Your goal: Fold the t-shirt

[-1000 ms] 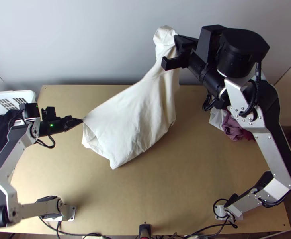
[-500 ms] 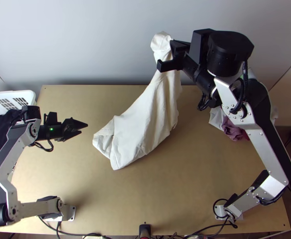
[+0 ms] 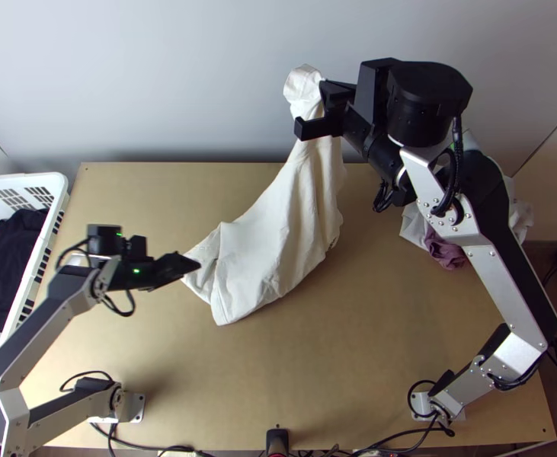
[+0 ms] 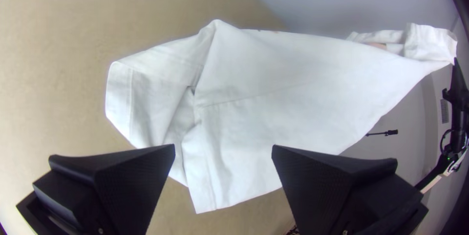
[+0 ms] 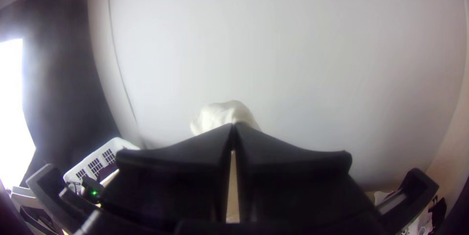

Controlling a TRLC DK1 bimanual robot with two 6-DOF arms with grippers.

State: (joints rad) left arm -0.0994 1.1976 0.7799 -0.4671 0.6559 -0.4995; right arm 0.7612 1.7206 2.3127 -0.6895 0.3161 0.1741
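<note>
The t-shirt (image 3: 255, 244) rises lengthwise from near my spread left end effector (image 4: 223, 145) to my right end effector (image 5: 233, 125), which pinches its top.

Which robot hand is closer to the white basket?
Left. The left gripper is right of the basket; the right gripper, holding up the t-shirt, is farther right.

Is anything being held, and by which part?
Yes: the right pincer holds the shirt near its raised end. The left pincer is open, holding nothing.
</note>
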